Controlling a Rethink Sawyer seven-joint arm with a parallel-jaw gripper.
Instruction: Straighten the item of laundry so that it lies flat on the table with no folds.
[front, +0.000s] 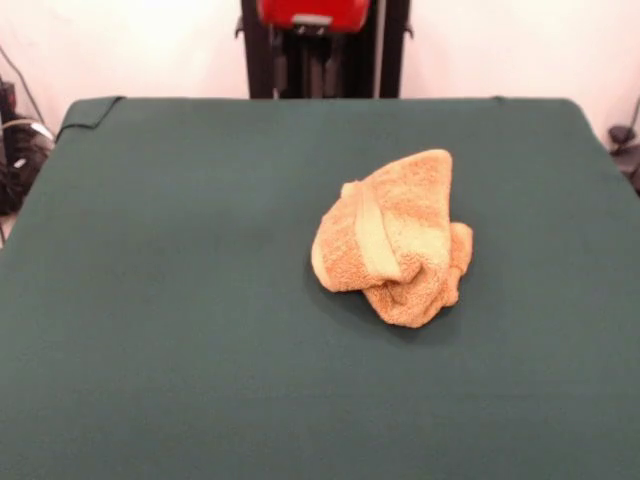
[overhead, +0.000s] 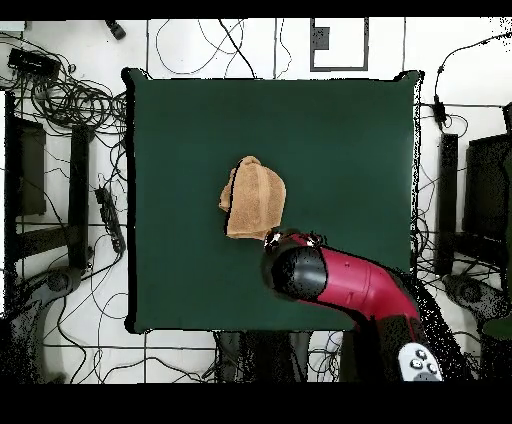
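Note:
The orange-tan towel (front: 395, 235) lies crumpled in a folded heap on the dark green table (front: 180, 300), right of centre. Its paler woven band (front: 372, 238) runs down the heap's left side. No label shows. In the overhead view the towel (overhead: 255, 197) sits near the middle of the table (overhead: 350, 130). My red and black arm reaches in from the bottom right, and its gripper end (overhead: 290, 265) hangs over the table just beside the towel's edge nearest the robot's base. The front view shows the gripper's red body at the top edge, with its dark fingers below.
Cables and dark equipment (overhead: 60, 120) crowd the floor around the table. A corner of the green cloth (front: 90, 110) is turned up at the far left in the front view.

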